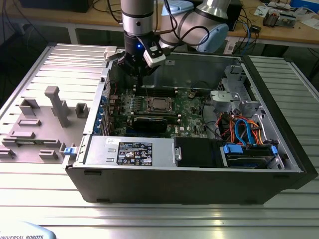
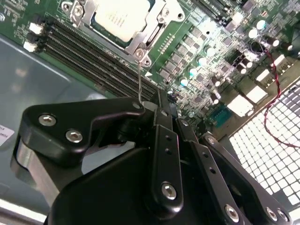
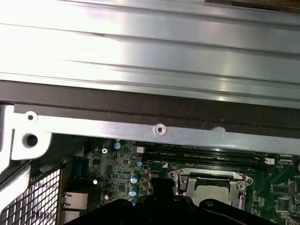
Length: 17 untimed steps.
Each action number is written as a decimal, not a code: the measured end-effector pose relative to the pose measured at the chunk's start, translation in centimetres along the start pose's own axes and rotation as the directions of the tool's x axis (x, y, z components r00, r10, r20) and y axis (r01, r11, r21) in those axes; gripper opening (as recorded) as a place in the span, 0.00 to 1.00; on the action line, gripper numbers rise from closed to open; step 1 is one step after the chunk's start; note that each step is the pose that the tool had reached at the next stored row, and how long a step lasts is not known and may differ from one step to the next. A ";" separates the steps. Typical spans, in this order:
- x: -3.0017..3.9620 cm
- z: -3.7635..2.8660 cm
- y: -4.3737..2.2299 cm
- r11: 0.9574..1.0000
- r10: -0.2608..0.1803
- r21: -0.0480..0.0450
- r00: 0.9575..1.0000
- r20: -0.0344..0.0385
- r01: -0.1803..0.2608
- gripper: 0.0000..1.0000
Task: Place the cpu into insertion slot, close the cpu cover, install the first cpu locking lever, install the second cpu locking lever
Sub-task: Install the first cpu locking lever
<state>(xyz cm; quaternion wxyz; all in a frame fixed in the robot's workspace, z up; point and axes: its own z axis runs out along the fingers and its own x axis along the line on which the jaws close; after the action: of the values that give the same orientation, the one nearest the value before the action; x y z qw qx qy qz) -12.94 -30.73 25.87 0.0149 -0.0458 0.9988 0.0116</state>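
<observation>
The cpu lies flat in the insertion slot on the green motherboard, its silvery top showing through the window of the cpu cover, which lies down over it. In the first wrist view the cpu shows inside the cover frame. A thin wire locking lever stands up from the socket's corner to my fingertips. My gripper hangs inside the case behind the socket. In the second wrist view the gripper looks shut. I cannot tell whether the lever is clamped or just touching.
Memory slots run beside the socket. A long black graphics card lies in front of it, then the power supply and a drive bay with cables. The case's metal wall is close by. Grey fixtures stand outside.
</observation>
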 end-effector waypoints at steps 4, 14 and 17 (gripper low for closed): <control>-0.37 0.02 0.10 1.000 0.002 0.000 1.000 0.000 -0.002 0.11; -1.56 0.05 0.00 1.000 0.010 0.000 1.000 0.000 -0.010 0.11; -1.60 0.05 0.00 1.000 0.010 0.000 1.000 0.000 -0.010 0.11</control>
<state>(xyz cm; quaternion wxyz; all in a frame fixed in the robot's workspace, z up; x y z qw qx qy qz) -11.34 -30.59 25.87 0.0150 -0.0409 0.9990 0.0114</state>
